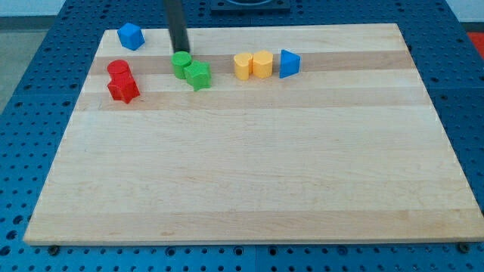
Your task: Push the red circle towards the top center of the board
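Observation:
The red circle (118, 69) lies at the board's upper left, touching a red star-shaped block (123, 89) just below it. My tip (181, 51) is at the top of the board, right of the red circle and directly above a green round block (180, 64), close to or touching it. A green star (199, 75) sits against that green block's lower right.
A blue block (131, 35) sits at the top left corner. Two yellow blocks (243, 66) (262, 64) and a blue triangle (289, 63) stand in a row at the upper middle. The wooden board (249, 166) lies on a blue perforated table.

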Robot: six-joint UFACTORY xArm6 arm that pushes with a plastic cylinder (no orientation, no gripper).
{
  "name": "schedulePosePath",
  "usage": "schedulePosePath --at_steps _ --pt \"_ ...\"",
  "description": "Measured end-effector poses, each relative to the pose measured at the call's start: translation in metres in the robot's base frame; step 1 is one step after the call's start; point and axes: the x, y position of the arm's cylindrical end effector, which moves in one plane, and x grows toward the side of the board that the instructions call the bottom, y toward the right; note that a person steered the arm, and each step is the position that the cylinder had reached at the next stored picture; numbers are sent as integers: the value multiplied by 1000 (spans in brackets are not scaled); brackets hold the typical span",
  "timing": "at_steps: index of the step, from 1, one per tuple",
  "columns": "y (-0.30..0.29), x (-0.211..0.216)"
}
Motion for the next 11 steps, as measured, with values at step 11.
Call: schedulePosePath --at_steps 11 --pt "-40 14"
